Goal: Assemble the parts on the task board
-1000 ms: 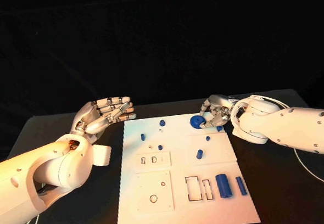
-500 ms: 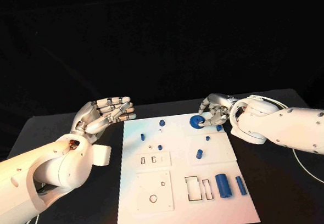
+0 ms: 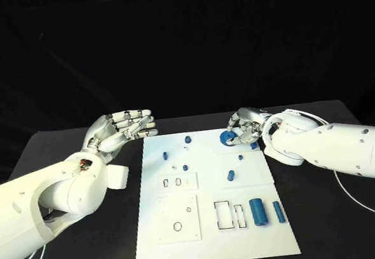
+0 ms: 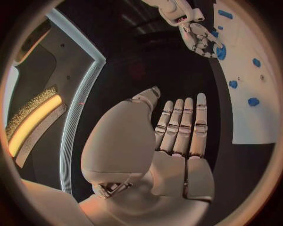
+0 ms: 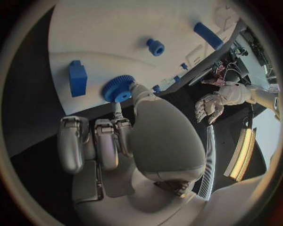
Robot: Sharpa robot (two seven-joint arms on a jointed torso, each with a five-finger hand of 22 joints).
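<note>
Gear [image 3: 228, 138] placement looks like the step in hand: the right hand [image 3: 245, 128] pinches the blue toothed wheel at the far edge of the white board [image 3: 221, 234]. Next, seating it calls for careful alignment. The left hand [image 3: 121, 130] hovers beside the board, fingers apart, holding nothing.

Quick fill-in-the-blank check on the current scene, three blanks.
1. The right hand touches the blue ____ at the task board's far edge.
2. The left hand holds ____.
3. The two long blue cylinders lie beside the board's ____ cutouts.

Missing words: gear; nothing; rectangular
</note>
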